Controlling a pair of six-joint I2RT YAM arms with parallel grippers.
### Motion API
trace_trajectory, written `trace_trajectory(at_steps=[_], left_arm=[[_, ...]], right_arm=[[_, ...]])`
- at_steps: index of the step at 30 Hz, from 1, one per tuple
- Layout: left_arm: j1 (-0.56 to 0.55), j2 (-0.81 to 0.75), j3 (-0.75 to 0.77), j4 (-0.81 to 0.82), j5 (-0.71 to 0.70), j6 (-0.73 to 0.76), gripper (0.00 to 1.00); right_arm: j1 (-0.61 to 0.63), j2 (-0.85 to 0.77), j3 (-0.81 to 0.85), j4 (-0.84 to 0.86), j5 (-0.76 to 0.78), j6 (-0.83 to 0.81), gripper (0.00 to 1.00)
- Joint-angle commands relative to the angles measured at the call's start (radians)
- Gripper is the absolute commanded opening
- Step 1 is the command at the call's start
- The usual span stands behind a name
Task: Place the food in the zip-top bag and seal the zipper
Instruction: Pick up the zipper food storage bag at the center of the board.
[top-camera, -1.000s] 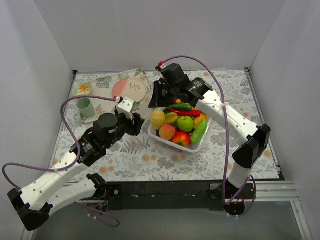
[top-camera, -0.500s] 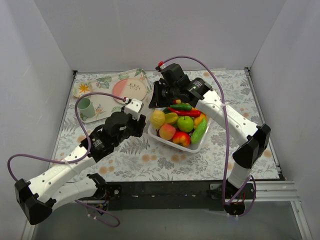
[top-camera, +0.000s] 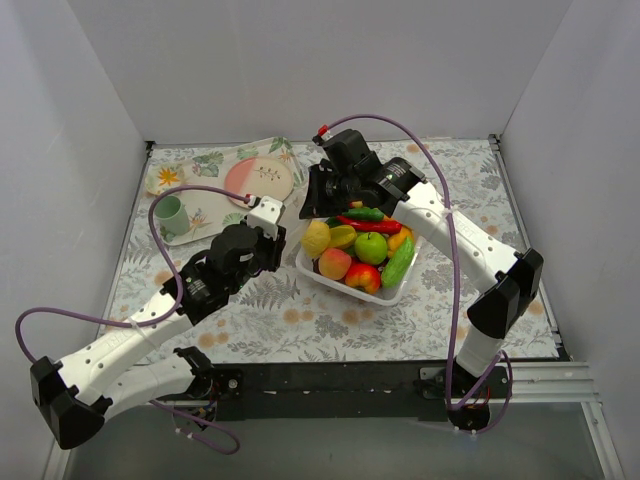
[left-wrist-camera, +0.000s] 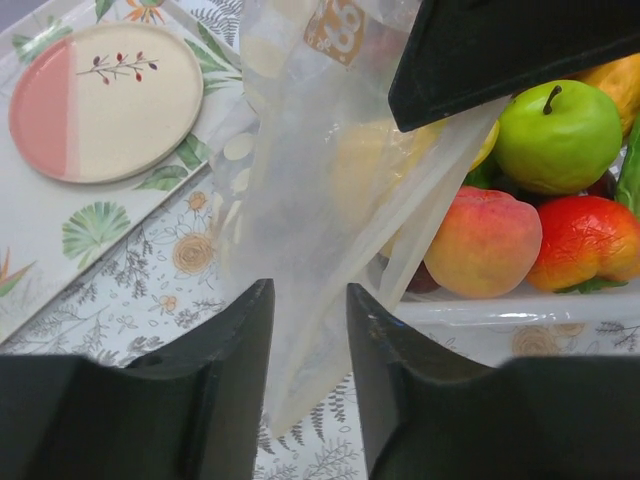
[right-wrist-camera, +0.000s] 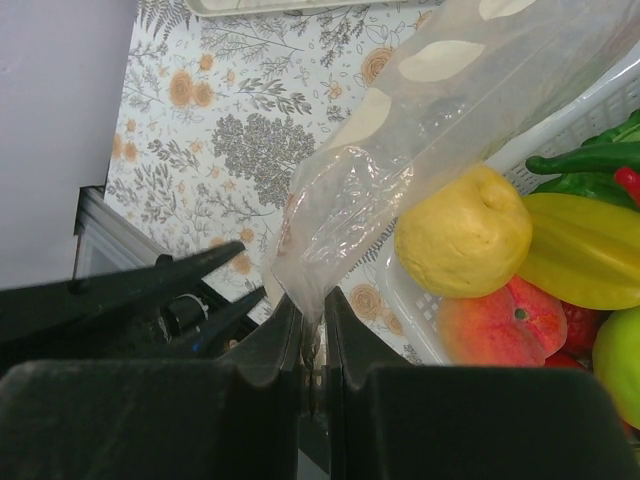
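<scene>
The right claw (right-wrist-camera: 312, 318) pinches one end of the spotty bag (left-wrist-camera: 300, 170), so it hangs long-way down beside the tray (left-wrist-camera: 480, 316) of toy food (left-wrist-camera: 482, 240), its low end between the slightly open left claw (left-wrist-camera: 307, 300).

A robot test cell, this, not a home. Plain white walls (top-camera: 100, 100) box in three sides around the tray (top-camera: 398, 290). On the near side of the tray, a black rail (top-camera: 330, 382) carries two white arms, the left arm (top-camera: 130, 345) and the right arm (top-camera: 470, 240), with purple cables (top-camera: 400, 122) looping off them. The homely bits are props: glossy toy fruit (top-camera: 371, 247) in the tray, a floral cloth (top-camera: 300, 320) beneath it, a plate (top-camera: 258, 180) and a cup (top-camera: 171, 213) to its left.
</scene>
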Motion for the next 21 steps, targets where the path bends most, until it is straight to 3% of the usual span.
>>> trace_trajectory(at_steps=[1, 4, 16, 21], left_arm=[[-0.004, -0.011, -0.007, 0.019, -0.006, 0.003, 0.41], [-0.004, -0.019, -0.016, 0.016, -0.003, 0.000, 0.50], [-0.004, -0.014, -0.039, 0.021, 0.044, -0.031, 0.49], [-0.004, -0.019, -0.047, 0.021, 0.051, -0.031, 0.58]], right_arm=[[0.008, -0.048, 0.004, 0.021, -0.004, 0.013, 0.01], [0.012, -0.047, 0.004, 0.024, -0.007, 0.017, 0.01], [0.011, -0.041, 0.020, 0.020, -0.003, 0.020, 0.01], [0.011, -0.037, 0.027, 0.015, -0.003, 0.020, 0.01]])
